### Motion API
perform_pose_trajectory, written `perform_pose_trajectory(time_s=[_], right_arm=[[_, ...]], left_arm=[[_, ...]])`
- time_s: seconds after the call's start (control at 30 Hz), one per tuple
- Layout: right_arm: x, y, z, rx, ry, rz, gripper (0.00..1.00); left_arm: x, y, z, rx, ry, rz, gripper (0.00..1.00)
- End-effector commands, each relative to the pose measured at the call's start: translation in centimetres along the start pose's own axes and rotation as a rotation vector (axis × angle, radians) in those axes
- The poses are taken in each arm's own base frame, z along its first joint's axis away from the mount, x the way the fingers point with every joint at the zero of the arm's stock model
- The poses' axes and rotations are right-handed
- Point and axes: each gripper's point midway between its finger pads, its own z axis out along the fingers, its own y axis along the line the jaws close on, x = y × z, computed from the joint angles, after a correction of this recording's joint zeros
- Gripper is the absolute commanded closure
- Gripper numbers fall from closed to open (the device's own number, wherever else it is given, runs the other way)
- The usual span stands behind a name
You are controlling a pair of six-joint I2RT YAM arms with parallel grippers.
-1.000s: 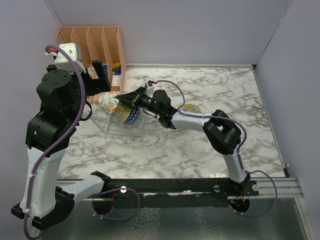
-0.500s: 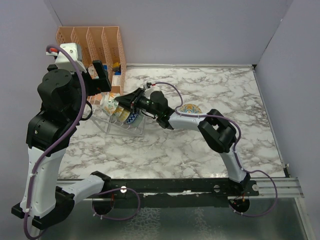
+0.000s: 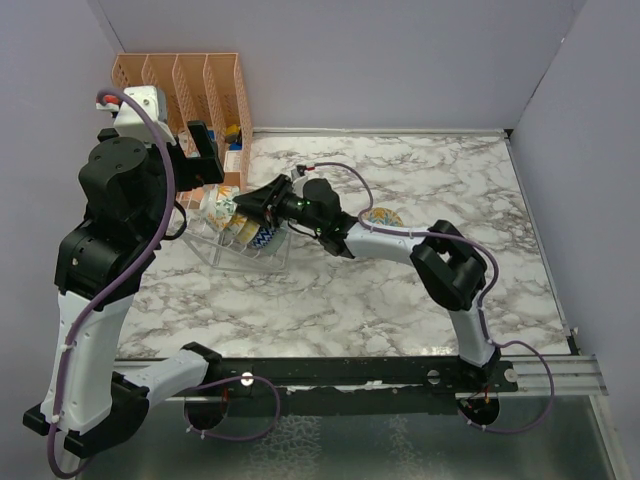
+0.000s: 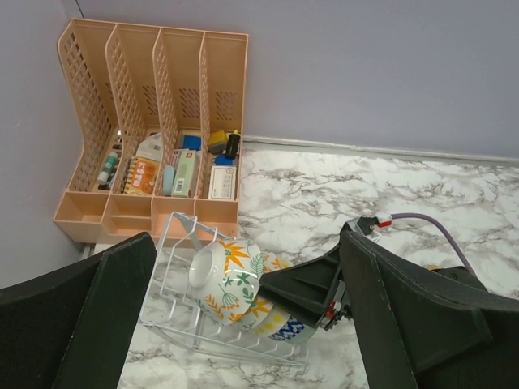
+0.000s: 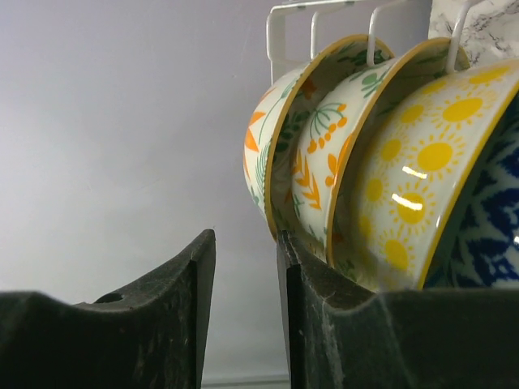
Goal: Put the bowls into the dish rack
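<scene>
The dish rack (image 3: 232,255), small with thin pale prongs, stands at the table's left; it also shows in the left wrist view (image 4: 174,324). Several bowls stand on edge in it: a floral bowl (image 4: 227,279), a yellow-sun bowl (image 5: 413,186) and a blue-patterned bowl (image 4: 296,334). My right gripper (image 3: 243,205) is at the floral bowl's rim, jaws slightly apart with nothing between them (image 5: 243,308); one finger (image 5: 324,324) touches that rim. Another bowl (image 3: 383,216) lies on the table, partly hidden by the right arm. My left gripper (image 3: 198,158) hangs wide open above the rack.
The orange file organiser (image 3: 190,85) with small items stands in the back left corner, just behind the rack. Grey walls close the left, back and right. The marble table (image 3: 400,300) runs to the right and front of the rack.
My right gripper has shifted slightly down along the bowls in the rack. The bowls stay in place. The left arm has barely moved.
</scene>
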Motion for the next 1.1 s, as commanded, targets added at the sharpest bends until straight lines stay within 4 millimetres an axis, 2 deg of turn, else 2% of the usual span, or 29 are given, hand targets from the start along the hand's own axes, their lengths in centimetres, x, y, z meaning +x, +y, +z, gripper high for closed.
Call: perform_pose_trajectory(time_s=[0.0, 0.17, 0.27, 0.37, 0.53, 0.67, 0.83, 0.93, 1.07], right_arm=[[1.1, 1.5, -1.5, 0.016, 0.024, -0.036, 0.64], [1.6, 2.4, -3.2, 0.06, 0.035, -0.111, 0.64], [1.2, 2.0, -5.2, 0.164, 0.025, -0.196, 0.63], [0.0, 1.2, -7.9, 0.308, 0.001, -0.303, 0.62], [-3.5, -0.4, -13.1, 0.601, -0.072, -0.485, 0.56], [-6.9, -3.2, -18.1, 0.872, -0.092, -0.562, 0.49], [-11.7, -6.7, -24.4, 1.115, -0.083, -0.557, 0.47], [-13.7, -8.5, -26.4, 1.201, -0.049, -0.618, 0.47], [-15.1, -10.5, -27.1, 1.319, 0.029, -0.688, 0.48]], left_arm=[[0.0, 0.1, 0.1, -0.007, -0.003, 0.003, 0.01], [0.0, 0.0, 0.1, -0.003, -0.002, 0.0, 0.01], [-0.1, 0.1, -0.1, -0.005, -0.006, 0.004, 0.01], [-0.3, 0.2, -0.2, -0.004, -0.013, 0.003, 0.01], [-0.5, 0.1, -0.2, -0.003, -0.021, 0.001, 0.01], [-0.7, 0.2, -0.3, -0.003, -0.026, -0.001, 0.01], [-0.8, 0.2, -0.5, -0.002, -0.025, -0.003, 0.01], [-0.7, 0.2, -0.5, -0.001, -0.021, -0.005, 0.01], [-0.4, 0.0, -0.2, 0.002, -0.013, -0.007, 0.01]])
